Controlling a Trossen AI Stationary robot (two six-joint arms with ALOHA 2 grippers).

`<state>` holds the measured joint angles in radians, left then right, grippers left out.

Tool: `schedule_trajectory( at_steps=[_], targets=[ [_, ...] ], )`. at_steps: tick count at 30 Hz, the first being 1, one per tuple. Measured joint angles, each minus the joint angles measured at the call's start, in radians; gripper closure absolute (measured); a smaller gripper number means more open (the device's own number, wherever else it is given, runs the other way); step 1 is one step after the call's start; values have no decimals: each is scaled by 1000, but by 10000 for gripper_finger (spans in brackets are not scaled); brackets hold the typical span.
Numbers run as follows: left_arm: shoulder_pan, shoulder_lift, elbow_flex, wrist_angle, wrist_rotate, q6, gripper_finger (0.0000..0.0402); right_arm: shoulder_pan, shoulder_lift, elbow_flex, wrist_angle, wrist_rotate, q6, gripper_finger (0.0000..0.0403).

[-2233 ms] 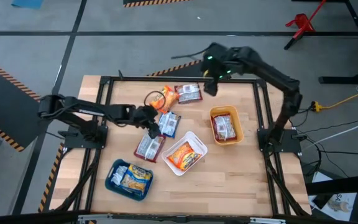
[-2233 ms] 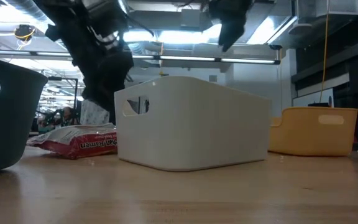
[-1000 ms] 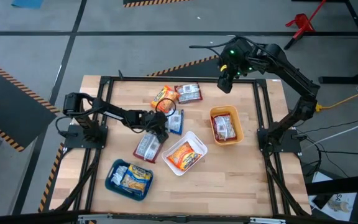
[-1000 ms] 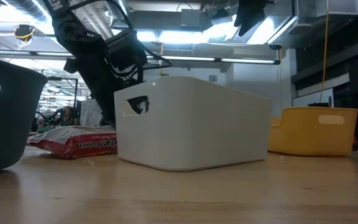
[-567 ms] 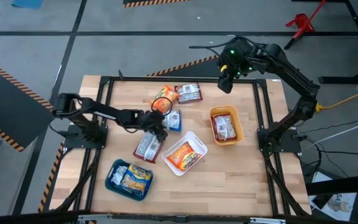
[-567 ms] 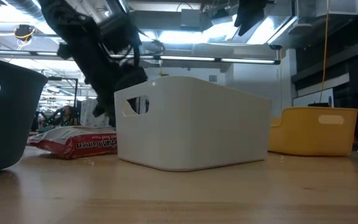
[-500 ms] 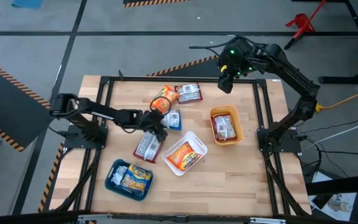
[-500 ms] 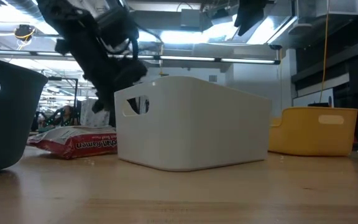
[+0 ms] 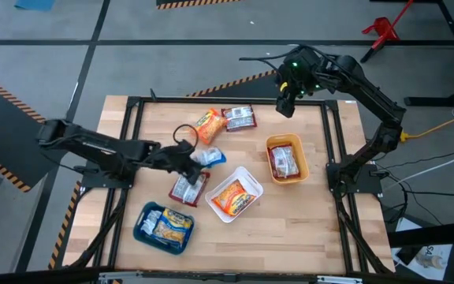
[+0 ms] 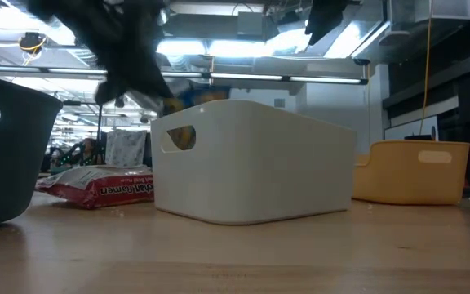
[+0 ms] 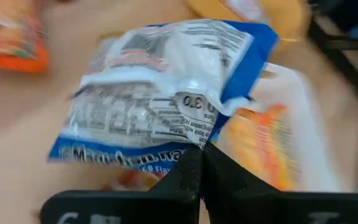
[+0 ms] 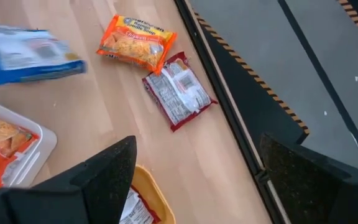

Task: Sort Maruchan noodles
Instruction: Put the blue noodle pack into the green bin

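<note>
Wooden desk (image 9: 306,213) inside a black frame, standing on grey floor with hazard striping; three bins sit on it.

Left claw (image 9: 191,158): clenched on the edge of a blue noodle packet (image 9: 210,157), with the fingers meeting on the packet's border in the left wrist view. The packet (image 11: 160,93) hangs forward of the claw, its long axis running across the fingers. In the high view it is carried near the desk's middle, just beyond the red packet (image 9: 186,188) lying flat below it.

Bins, high view: blue bin (image 9: 142,226) at the near left with blue packets inside; white bin (image 9: 252,178) at centre holding an orange packet (image 9: 232,197); yellow bin (image 9: 304,162) to the right holding a dark red packet.

Governing relation: the blue bin lies toward the near edge from the held packet, on the left arm's own side, with the red packet on the desk between them. The white bin is nearer but holds orange stock. Judgement: the carry must swing back toward the near left corner, not toward the adjacent white bin.

Right claw (image 9: 284,107): hangs over the far edge of the desk, released, fingers spread wide and holding nothing. An orange packet (image 9: 208,125) and another dark red packet (image 9: 239,117) lie loose at the far side, close to this arm and unsorted.
</note>
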<state>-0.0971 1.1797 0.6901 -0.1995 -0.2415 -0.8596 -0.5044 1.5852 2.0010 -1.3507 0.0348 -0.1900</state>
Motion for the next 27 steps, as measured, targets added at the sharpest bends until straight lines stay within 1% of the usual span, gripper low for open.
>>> schedule_trajectory(
  at_steps=[4,9,15,18,21,27],
  targets=[
    [-93,-86,58,-178,31,-84,401,0,0,0,5,0,-9,75],
    [-208,-131,178,-403,115,-121,401,0,0,0,22,-1,-20,75],
    [-330,-136,336,-635,110,-302,401,0,0,0,21,-5,-20,75],
    [-394,-135,390,-685,113,-406,401,0,0,0,21,-25,-19,75],
    [-460,-135,424,-698,111,-513,401,0,0,0,21,-36,-19,75],
    [-588,-119,430,-699,103,-774,401,0,0,0,20,-46,-18,75]
  ],
)
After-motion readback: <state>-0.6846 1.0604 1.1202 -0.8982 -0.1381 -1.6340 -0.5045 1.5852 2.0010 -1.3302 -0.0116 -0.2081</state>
